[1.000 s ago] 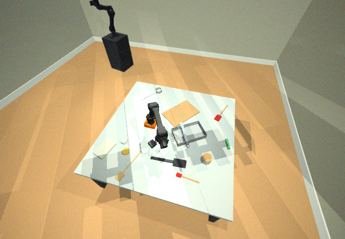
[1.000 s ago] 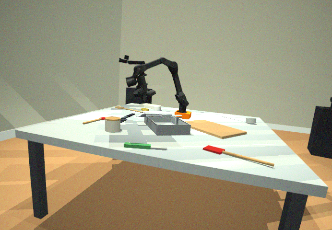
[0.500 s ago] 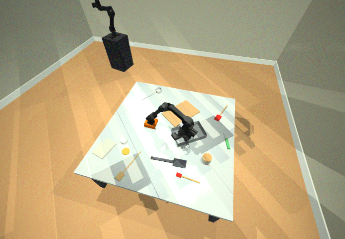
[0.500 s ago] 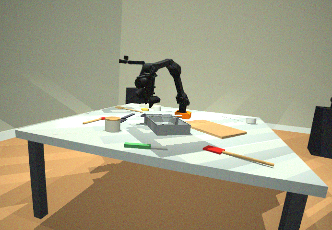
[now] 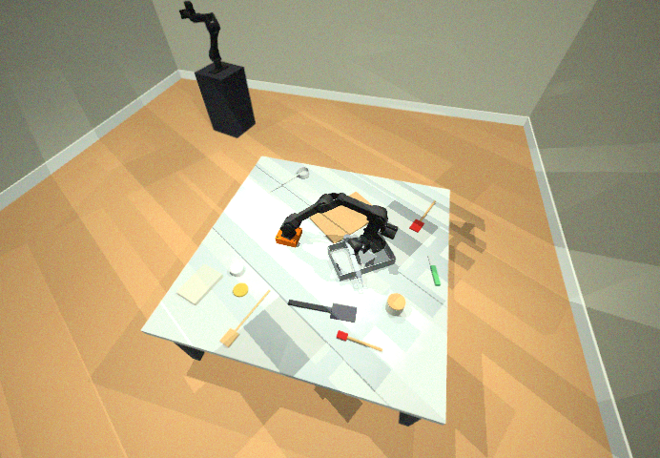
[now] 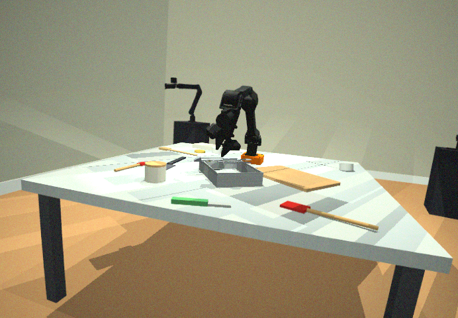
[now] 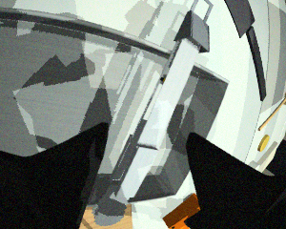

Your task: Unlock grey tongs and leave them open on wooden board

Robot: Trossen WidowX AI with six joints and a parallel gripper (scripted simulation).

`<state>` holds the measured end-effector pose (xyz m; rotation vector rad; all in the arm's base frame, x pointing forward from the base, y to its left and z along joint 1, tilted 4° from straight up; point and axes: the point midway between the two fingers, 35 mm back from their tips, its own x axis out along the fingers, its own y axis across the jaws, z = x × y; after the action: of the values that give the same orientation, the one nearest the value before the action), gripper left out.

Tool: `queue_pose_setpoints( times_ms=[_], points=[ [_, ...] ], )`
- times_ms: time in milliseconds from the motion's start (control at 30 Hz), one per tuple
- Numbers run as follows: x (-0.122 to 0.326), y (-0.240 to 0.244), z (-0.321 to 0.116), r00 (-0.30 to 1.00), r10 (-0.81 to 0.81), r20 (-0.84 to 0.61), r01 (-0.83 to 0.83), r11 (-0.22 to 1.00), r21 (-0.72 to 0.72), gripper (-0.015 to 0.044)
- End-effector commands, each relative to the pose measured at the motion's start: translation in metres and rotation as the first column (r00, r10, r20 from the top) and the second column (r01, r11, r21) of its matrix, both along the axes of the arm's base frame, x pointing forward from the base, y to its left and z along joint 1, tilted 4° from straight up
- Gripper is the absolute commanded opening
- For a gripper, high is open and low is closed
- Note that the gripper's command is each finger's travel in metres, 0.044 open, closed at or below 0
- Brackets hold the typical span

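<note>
step: approach for pickup | end effector point(image 7: 146, 172) partly spread, empty, above tongs point(image 7: 165, 105) | next: descend, straddle tongs, clamp

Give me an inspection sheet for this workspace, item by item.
Surface: white table, patched with grey shadows.
Job's things: grey tongs lying across the roasting tin; wooden board bare beside the tin.
Clutter: red spatulas, green-handled tool, dark turner, wood-lidded jar, yellow disc.
Pincer: partly open above the tongs, holding nothing.
Cables: nothing seen.
Surroundings: robot arms on dark pedestals, wooden floor.
</note>
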<state>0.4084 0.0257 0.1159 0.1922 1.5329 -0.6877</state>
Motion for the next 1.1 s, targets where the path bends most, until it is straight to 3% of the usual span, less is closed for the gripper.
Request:
queue_pose_setpoints(
  times_ms=[0,1067],
  points=[
    [-0.001,-0.007,-0.001,1.000,-0.017,-0.008,0.017,1.000,-0.012,0.0260],
    [-0.006,-0.022,-0.039,0.997,-0.048,-0.057,0.045,0.998,-0.048,0.0260]
  ],
)
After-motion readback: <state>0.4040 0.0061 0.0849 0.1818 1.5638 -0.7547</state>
